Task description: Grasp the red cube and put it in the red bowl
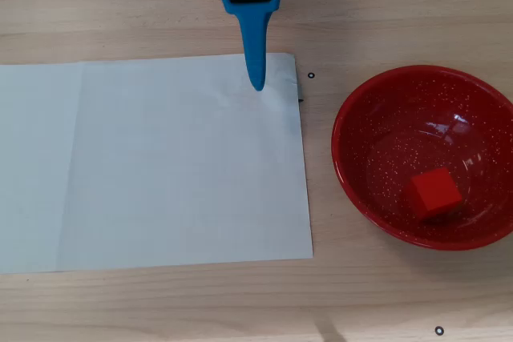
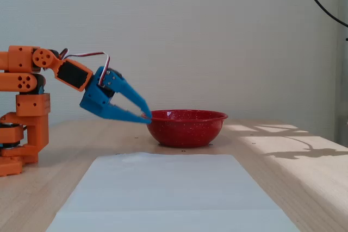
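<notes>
Pale wooden desk (image 1: 160,302): small matte red cube (image 1: 434,193) inside glossy speckled red bowl (image 1: 377,90); blue fingers (image 2: 147,117) closed, empty. Task looks done; you only park arm.

Pale wall (image 2: 217,36), wooden table (image 2: 283,167) (sunlit patches)

White sheet (image 1: 160,166) bare, red bowl (image 1: 365,190) at overhead right.
</notes>
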You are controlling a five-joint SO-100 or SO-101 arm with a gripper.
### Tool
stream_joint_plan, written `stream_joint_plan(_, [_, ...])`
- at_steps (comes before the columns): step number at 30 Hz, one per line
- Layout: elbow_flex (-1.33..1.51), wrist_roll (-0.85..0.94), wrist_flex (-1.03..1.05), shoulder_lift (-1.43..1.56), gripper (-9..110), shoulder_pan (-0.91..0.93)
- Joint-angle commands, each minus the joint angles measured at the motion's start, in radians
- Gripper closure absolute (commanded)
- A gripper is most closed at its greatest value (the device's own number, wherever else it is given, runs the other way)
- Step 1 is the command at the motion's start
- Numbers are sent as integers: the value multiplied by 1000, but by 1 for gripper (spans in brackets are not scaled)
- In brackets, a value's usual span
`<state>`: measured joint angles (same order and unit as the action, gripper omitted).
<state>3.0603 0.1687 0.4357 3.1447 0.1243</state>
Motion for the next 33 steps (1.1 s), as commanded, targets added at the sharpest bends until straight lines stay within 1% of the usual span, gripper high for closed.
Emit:
stream_joint_plan(1, [80,-31,-69,64,101,-23])
stream_joint_plan(7, [80,11,147,101,101,-25])
stream_joint_plan(12, [80,26,385,141,101,-32])
stream_joint_plan(14, [80,26,449,149,101,-37])
stream_joint_plan(33, [80,60,480,149,101,-38])
